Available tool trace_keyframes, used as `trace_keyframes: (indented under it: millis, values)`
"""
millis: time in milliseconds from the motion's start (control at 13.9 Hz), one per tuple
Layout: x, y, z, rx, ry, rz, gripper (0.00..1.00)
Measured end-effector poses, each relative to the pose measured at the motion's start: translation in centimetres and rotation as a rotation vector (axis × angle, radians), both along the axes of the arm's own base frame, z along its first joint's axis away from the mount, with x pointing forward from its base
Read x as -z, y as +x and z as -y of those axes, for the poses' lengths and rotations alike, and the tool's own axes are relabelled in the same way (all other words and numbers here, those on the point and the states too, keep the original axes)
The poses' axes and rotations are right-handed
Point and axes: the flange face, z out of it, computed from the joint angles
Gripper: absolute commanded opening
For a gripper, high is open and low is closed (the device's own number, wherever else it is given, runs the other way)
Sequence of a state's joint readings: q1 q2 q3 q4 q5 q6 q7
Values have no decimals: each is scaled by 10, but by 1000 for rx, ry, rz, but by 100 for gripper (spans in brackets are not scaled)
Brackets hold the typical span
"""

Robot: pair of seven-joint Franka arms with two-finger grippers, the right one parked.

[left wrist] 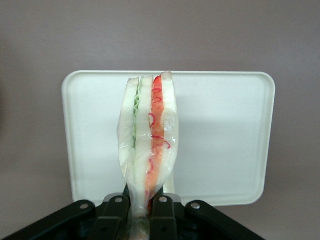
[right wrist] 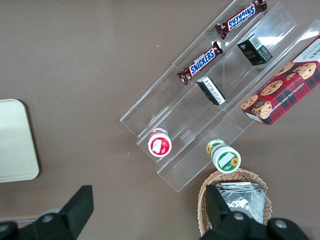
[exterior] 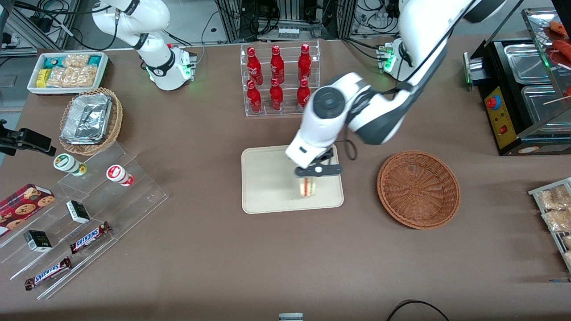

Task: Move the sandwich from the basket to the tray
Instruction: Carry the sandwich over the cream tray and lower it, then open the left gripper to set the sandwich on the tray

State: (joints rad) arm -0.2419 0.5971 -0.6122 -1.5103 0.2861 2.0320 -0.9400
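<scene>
My left gripper (exterior: 309, 177) hangs over the cream tray (exterior: 263, 187), shut on the clear-wrapped sandwich (exterior: 308, 187). In the left wrist view the sandwich (left wrist: 149, 140) stands edge-on between the two black fingers (left wrist: 116, 212), its pale bread, green and red layers showing, with the tray (left wrist: 225, 140) spread under it. The sandwich hangs near the tray's middle; whether it touches the tray surface I cannot tell. The reddish-brown wicker basket (exterior: 418, 188) sits beside the tray, toward the working arm's end, and holds nothing.
A clear rack of red bottles (exterior: 280, 78) stands farther from the front camera than the tray. Toward the parked arm's end are clear stepped shelves (exterior: 84, 214) with snacks, a tan basket with foil containers (exterior: 89, 118) and a white snack bin (exterior: 67, 71). A black warmer (exterior: 522, 84) stands at the working arm's end.
</scene>
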Motion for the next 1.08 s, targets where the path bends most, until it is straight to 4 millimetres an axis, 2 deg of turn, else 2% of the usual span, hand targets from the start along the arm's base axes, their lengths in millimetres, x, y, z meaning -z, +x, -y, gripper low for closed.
trace_keyframes:
  millis: [144, 288, 432, 577, 649, 721, 793, 1081]
  values:
    - [40, -2, 23, 16, 44, 10, 0]
    - [78, -2, 36, 25, 67, 10, 0]
    - [102, -3, 46, 28, 43, 12, 0]
    - [116, -6, 51, 28, 43, 15, 0]
    - [121, -9, 53, 31, 51, 19, 13]
    - [124, -11, 55, 30, 56, 21, 69]
    - [124, -12, 56, 29, 57, 22, 100]
    - [120, -9, 56, 1, 54, 29, 100]
